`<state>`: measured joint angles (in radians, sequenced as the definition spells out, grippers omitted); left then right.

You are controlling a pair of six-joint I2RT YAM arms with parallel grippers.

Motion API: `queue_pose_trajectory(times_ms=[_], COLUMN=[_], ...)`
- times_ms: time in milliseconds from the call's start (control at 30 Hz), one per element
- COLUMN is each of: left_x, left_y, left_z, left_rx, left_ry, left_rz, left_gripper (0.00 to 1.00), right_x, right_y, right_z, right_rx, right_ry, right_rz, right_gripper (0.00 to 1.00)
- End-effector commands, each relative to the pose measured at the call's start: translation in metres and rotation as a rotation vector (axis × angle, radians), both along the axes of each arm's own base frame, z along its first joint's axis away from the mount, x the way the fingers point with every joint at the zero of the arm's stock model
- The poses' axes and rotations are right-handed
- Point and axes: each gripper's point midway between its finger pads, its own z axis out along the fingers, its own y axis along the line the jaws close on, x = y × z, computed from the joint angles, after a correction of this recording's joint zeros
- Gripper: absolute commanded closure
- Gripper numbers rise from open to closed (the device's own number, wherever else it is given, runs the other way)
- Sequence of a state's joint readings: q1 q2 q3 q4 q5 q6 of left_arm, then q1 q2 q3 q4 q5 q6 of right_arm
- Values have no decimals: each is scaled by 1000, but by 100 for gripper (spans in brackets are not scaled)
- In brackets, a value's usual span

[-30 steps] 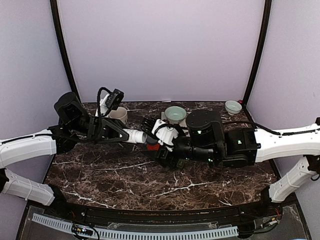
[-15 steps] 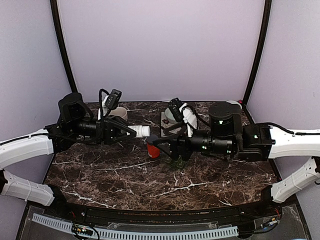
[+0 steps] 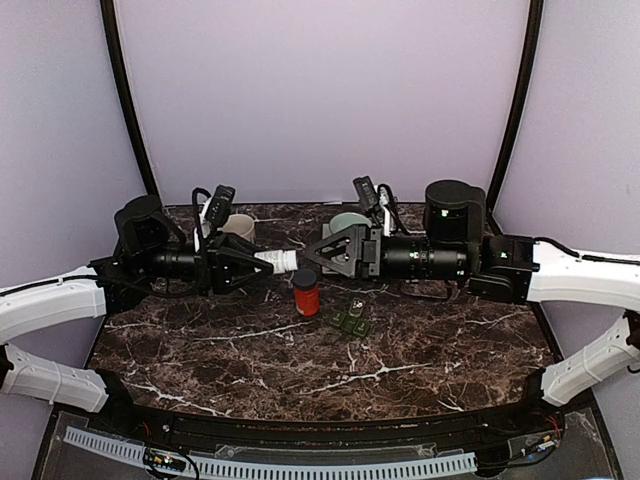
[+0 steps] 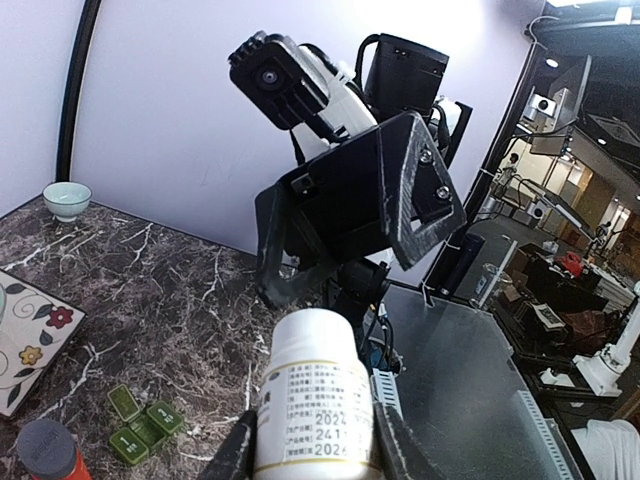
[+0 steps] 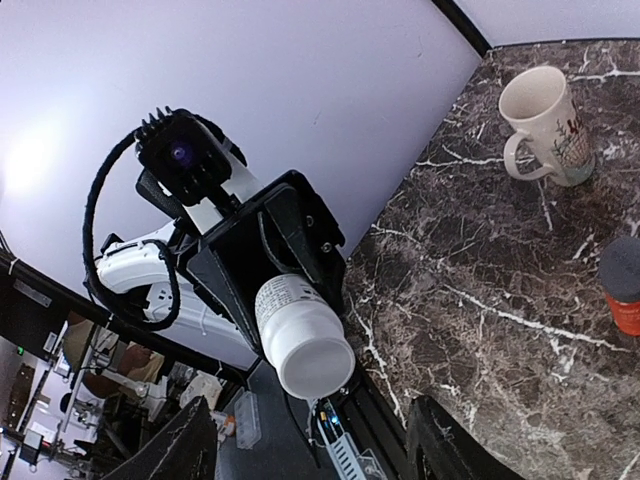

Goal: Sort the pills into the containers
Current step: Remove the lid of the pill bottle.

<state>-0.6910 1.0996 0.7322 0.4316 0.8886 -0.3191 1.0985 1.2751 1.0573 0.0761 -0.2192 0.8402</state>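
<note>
Left claw (image 3: pixel 262 263): clamped on a white pill bottle (image 3: pixel 280 262), fingers (image 4: pixel 243 452) pressed against both sides of the label. Held clear of the marble surface (image 3: pixel 200 350), roughly level, cap end out past the fingertips and aimed at the right claw (image 3: pixel 310 257).

Right claw: spread wide, fingers (image 5: pixel 190 445) far apart, gripping nothing. Squared up head-on to the left claw, tips just short of the bottle's cap. Small gap visible from the top view, no contact.

Dark green pill-box strip (image 3: pixel 350 322): flat on the surface, below the right claw and on its near side, well apart from the left claw. From the left wrist view (image 4: pixel 140 425), several small square compartments joined together; contents too small to tell.

Red bottle with dark cap (image 3: pixel 306 292): upright on the surface, right under the gap between the two claws, just beside the strip, not touching it.

Beige mug (image 3: pixel 238 228): upright behind the left claw, toward the back wall. Pale green bowl (image 3: pixel 345 222): behind the right claw, partly hidden by it.
</note>
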Motion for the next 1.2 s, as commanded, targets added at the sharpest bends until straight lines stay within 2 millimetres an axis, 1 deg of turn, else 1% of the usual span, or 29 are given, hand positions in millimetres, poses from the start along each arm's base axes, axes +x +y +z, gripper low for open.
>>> queue_pose_trajectory(times_ms=[0,167,400,500,667,700,733,833,867,933,1033,1067,1100,1167], left_x=[2,3,3,3,3,3,4,4,4,4,6,6,6,6], left_y=[2,0,-2,-3,-3,-3,-3,-3,-3,-3,-3,-2,-2,-3], left_z=[7,6,4,3,2,2,2,2,2,1,1,2,3,8], left_rx=[-29,-28,-25,-23,-23,-22,-22,-22,-23,-21,-21,-24,-29,-44], left_ry=[-85,-88,-84,-83,-84,-84,-85,-87,-88,-86,-75,-68,-60,-32], left_rz=[19,11,-5,-6,-6,-7,-4,1,-2,-2,11,15,14,8], left_gripper=[100,100,100,100,100,100,100,100,100,100,100,100,100,100], right_x=[-5,-3,1,3,6,7,8,8,8,8,7,6,5,4], right_y=[13,21,28,32,37,39,39,41,41,41,42,41,41,39], right_z=[20,14,20,19,8,17,20,20,20,20,18,17,16,15], right_rx=[99,102,124,121,101,116,121,122,123,119,108,104,97,81], right_ry=[104,138,144,147,164,156,152,154,152,143,124,112,93,28], right_rz=[69,90,105,112,120,122,125,131,130,132,146,151,156,167], right_gripper=[35,35,37,37,43,45,47,54,58,70,92,96,99,100])
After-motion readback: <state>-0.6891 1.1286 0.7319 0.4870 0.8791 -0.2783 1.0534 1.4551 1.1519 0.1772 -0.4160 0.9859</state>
